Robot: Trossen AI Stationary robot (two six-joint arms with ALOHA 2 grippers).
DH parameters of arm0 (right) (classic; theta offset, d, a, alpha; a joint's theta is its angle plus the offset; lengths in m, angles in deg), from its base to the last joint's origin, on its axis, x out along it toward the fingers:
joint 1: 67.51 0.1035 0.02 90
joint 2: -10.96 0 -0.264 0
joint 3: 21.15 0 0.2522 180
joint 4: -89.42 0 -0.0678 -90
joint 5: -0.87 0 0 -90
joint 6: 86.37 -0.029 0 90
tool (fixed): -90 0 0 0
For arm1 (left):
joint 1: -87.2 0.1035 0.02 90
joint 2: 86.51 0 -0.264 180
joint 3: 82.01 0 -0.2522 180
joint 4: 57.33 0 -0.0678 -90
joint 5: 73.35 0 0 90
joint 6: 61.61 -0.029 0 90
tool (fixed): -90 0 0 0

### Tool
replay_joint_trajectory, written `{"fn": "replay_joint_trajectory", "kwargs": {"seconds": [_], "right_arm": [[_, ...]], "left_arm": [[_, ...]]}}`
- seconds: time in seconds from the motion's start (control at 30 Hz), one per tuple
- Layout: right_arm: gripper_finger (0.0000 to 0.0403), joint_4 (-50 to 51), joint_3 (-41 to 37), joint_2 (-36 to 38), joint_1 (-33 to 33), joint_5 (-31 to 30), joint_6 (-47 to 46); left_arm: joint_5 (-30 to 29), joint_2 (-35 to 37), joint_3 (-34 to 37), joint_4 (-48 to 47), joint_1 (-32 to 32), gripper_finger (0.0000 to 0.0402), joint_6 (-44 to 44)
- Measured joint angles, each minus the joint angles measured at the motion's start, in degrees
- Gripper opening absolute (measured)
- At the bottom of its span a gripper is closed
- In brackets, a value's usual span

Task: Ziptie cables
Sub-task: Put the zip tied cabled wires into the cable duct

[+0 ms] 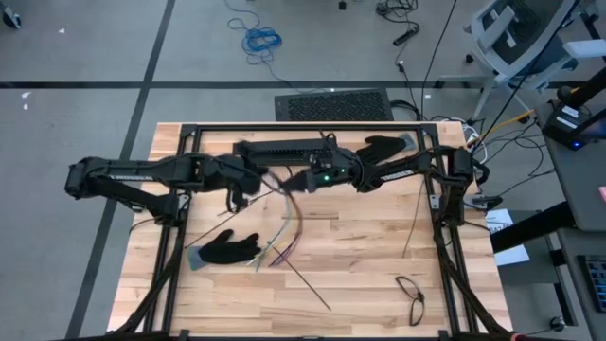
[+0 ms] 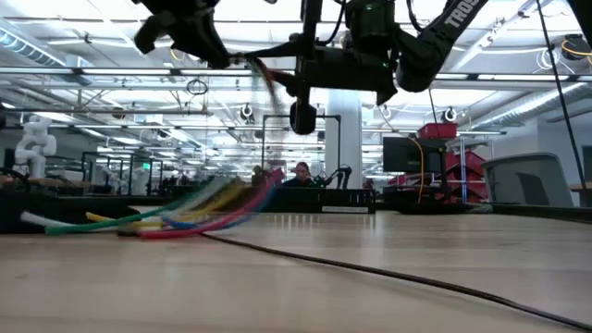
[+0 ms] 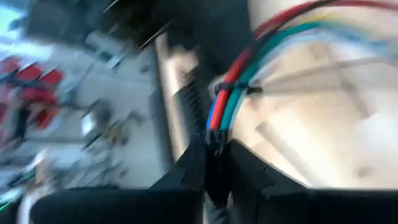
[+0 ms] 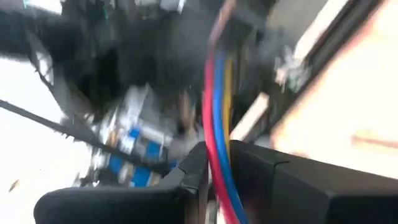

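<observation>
Both arms are lifting a bundle of coloured cables above the wooden table.

The wooden table (image 1: 379,256) is carrying a black glove (image 1: 227,250), a pair of black-framed glasses (image 1: 411,290) near its right front corner, and thin black strips (image 1: 308,284). The cables (image 1: 289,213) are hanging from mid-air near the table's centre, their free ends trailing onto the wood. The left gripper (image 3: 214,158) is clenching the bundle's end; the right gripper (image 4: 217,171) is pinching the red, blue and yellow strands.
</observation>
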Motion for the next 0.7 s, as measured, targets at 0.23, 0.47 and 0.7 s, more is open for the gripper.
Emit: {"fn": "replay_joint_trajectory", "kwargs": {"seconds": [0.23, 0.47, 0.7], "right_arm": [[0.0058, 0.2, -0.21, -0.2, 0.76, 0.97, 0.21], [0.0063, -2.38, -0.21, -0.2, 0.54, -5.48, -0.73], [0.0139, -2.89, 0.41, -0.09, -2.76, -7.55, 1.46]], "left_arm": [[-6.35, 3.69, -0.61, 0.01, 1.83, 0.0042, 0.16], [-4.71, 2.97, -0.61, -0.03, 2.08, 0.0042, 0.73], [-2.61, 2.81, -0.61, -2.18, 2.01, 0.0042, 3.02]]}}
